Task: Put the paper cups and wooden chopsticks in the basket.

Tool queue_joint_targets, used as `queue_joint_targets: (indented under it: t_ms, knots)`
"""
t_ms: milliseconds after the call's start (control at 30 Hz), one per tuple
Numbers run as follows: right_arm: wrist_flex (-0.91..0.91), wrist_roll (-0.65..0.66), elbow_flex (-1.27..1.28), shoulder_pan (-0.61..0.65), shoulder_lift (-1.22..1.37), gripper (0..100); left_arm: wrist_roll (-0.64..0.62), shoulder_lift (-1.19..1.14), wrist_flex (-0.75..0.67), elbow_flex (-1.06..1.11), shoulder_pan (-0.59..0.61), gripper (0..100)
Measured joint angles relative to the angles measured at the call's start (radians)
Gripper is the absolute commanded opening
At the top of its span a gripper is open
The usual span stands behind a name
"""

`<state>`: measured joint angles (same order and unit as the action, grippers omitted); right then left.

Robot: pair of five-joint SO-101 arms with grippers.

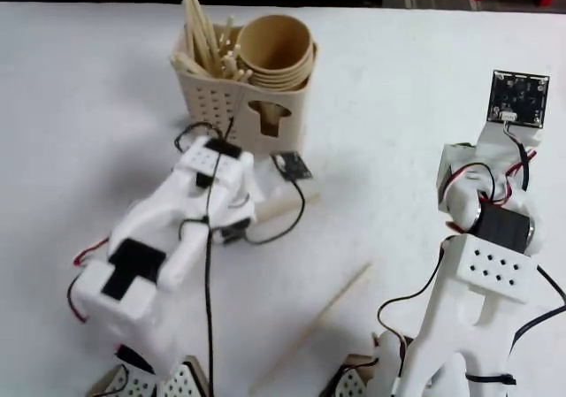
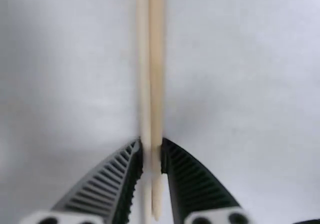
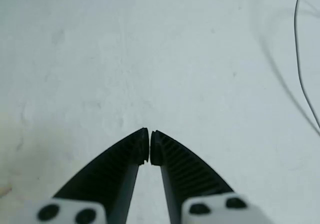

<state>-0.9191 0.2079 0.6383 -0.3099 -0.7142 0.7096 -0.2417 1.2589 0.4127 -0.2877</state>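
Right up close, the left gripper (image 2: pixel 151 153) is pinching a pair of sticks (image 2: pixel 152 59) between its ribbed fingers (image 2: pixel 125 174), and the pair is running straight away from it over the white table (image 2: pixel 250 84). I cannot tell if the pair is lifted or lying flat. The right gripper (image 3: pixel 149 146) is hanging shut over bare table, holding nothing. Cups (image 1: pixel 274 48) are sitting stacked inside the basket (image 1: pixel 212 105) in the upper middle of the high view, with a bunch of sticks (image 1: pixel 205 39) standing beside them, so most of the job is looking done. Two things are waiting: the pinched pair, and one loose stick (image 1: pixel 327 313) lying slanted in the lower middle, between the two arms. The high view is giving the basket and the loose stick. The left wrist view is giving the pinch itself, which the left arm (image 1: pixel 195 202) is covering from above.
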Motion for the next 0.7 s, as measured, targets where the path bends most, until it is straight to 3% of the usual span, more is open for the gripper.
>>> queue_joint_targets:
  t_ms: [200, 700]
  knots:
    - [0.0, 0.0, 0.0, 0.0, 0.0, 2.2, 0.0, 0.195, -0.038, 0.189, -0.031, 2]
    - [-0.002, 0.0, 0.0, 0.0, 0.0, 2.2, 0.0, 0.566, 0.038, 0.201, 0.048, 2]
